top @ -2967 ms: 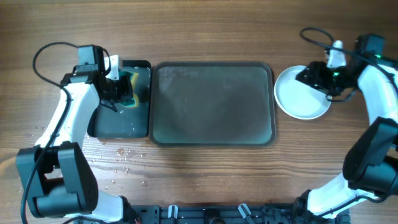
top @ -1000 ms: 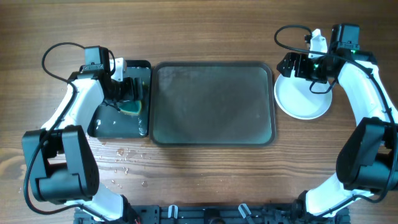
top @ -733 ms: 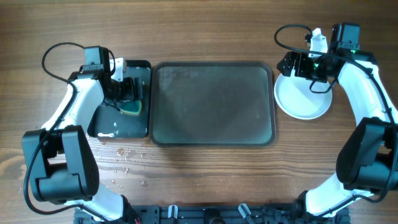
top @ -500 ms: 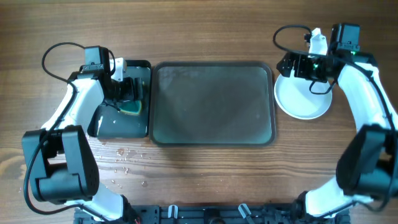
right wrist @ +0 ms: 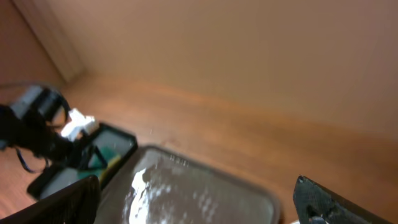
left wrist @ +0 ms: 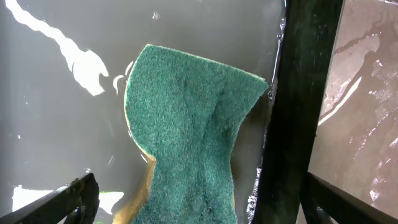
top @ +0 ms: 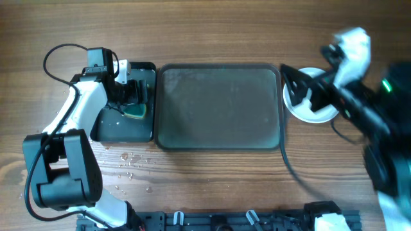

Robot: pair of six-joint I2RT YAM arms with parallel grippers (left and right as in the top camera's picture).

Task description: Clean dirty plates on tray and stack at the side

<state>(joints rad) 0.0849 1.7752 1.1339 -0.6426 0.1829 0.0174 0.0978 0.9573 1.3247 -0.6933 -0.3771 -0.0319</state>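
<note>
Nearest the base, water drops [top: 128, 160] dot the table [top: 212, 25]. Beyond them the tray [top: 218, 106] lies wet. At its left, the left gripper [top: 135, 96] hangs fully open over a green sponge [left wrist: 186, 124] in the black tray [top: 119, 128], gripping nothing. Just beside its right end, the plates [top: 316, 115] show as one white disc, their count unclear. Over them the blurred right gripper [right wrist: 198, 183] gapes wide, empty.

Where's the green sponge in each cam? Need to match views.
Overhead: sponge left of centre, in the black tray.
Left wrist: sponge fills the centre.
Right wrist: small green-yellow blur, lower left.
Shared landmark: the big tray, immediately right of the sponge in all three.
</note>
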